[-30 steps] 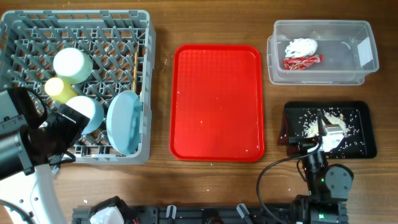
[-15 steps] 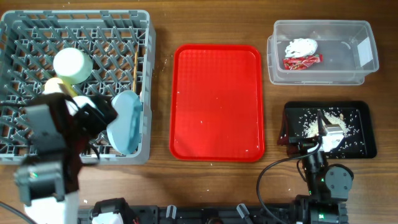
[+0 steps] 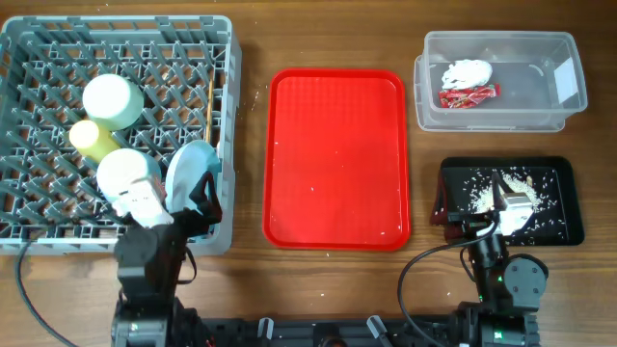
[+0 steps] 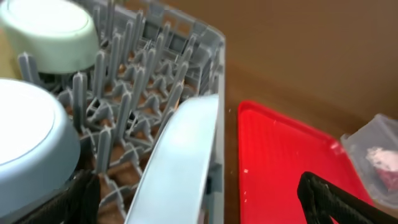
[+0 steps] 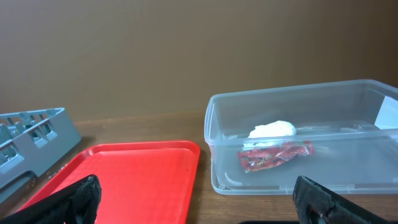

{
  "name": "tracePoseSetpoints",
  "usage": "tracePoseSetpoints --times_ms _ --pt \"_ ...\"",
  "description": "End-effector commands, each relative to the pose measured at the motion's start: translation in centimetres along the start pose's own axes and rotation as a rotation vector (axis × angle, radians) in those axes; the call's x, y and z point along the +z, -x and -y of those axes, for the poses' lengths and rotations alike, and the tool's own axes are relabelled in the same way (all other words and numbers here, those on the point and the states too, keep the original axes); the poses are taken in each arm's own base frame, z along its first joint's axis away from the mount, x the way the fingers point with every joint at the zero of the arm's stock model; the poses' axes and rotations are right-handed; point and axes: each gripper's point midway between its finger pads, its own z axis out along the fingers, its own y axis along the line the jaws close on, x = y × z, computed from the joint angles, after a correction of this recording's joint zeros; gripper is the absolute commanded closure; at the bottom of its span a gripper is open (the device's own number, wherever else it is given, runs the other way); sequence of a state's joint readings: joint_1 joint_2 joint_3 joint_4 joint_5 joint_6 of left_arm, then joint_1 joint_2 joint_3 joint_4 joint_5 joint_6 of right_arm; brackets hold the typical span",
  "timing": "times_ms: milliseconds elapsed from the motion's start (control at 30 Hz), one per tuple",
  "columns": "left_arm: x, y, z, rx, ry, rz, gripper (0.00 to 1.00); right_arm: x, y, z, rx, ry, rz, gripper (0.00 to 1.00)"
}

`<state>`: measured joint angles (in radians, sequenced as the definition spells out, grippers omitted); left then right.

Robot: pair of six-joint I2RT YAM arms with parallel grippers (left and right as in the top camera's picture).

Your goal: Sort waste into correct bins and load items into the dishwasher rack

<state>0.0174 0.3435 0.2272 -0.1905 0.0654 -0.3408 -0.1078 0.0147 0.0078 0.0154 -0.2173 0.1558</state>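
The grey dishwasher rack [image 3: 29, 39] holds a light green bowl [image 3: 112, 101], a yellow cup [image 3: 94, 138], a pale blue bowl [image 3: 128, 173], a pale blue plate [image 3: 191, 178] standing on edge, and chopsticks [image 3: 210, 106]. My left gripper [image 3: 183, 210] hangs open at the rack's front. In the left wrist view the plate's rim [image 4: 183, 155] rises between its wide-apart fingers [image 4: 78, 199] without touching them. The clear tub [image 3: 540, 48] holds the napkin [image 3: 468, 72] and red wrapper [image 3: 469, 94]. Rice scraps [image 3: 482, 188] lie in the black tray [image 3: 569, 226]. My right gripper [image 3: 494, 198] is open over that tray, holding nothing.
The large red serving tray [image 3: 337, 159] lies bare between the rack and the bins. In the right wrist view it [image 5: 124, 174] sits left of the tub [image 5: 298, 93]. The arm bases and cables stand along the table's front edge.
My left arm has swung from the rack's left side round to its front, ending in front of the plate with the jaws still open. The right arm has not moved.
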Motion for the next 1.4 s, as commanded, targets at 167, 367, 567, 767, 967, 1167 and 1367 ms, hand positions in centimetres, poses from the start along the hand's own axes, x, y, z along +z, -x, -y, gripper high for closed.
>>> tracePoseSetpoints --times_ms 167,367,567,767,967,1167,1367 --pt "-0.9 0.0 0.1 0.033 -0.074 0.176 0.00 -0.1 0.1 -0.3 0.004 0.015 0.008 0.00" --pt "-1.0 0.2 0.2 0.037 -0.103 0.243 0.00 -0.1 0.1 -0.3 0.004 0.015 0.008 0.00" --pt "-0.8 -0.5 -0.4 0.053 -0.073 0.216 0.00 -0.1 0.1 -0.3 0.005 0.015 0.008 0.00" --pt "-0.9 -0.4 -0.3 0.111 -0.069 0.224 0.00 -0.1 0.1 -0.3 0.004 0.016 0.008 0.00" --pt "-0.9 -0.4 -0.3 0.135 -0.067 0.224 0.00 -0.1 0.1 -0.3 0.004 0.015 0.008 0.00" --pt "-0.9 -0.5 -0.3 0.135 -0.066 0.222 0.00 -0.1 0.1 -0.3 0.004 0.016 0.008 0.00" --pt "-0.9 -0.5 -0.3 0.135 -0.066 0.222 0.00 -0.1 0.1 -0.3 0.004 0.015 0.008 0.00"
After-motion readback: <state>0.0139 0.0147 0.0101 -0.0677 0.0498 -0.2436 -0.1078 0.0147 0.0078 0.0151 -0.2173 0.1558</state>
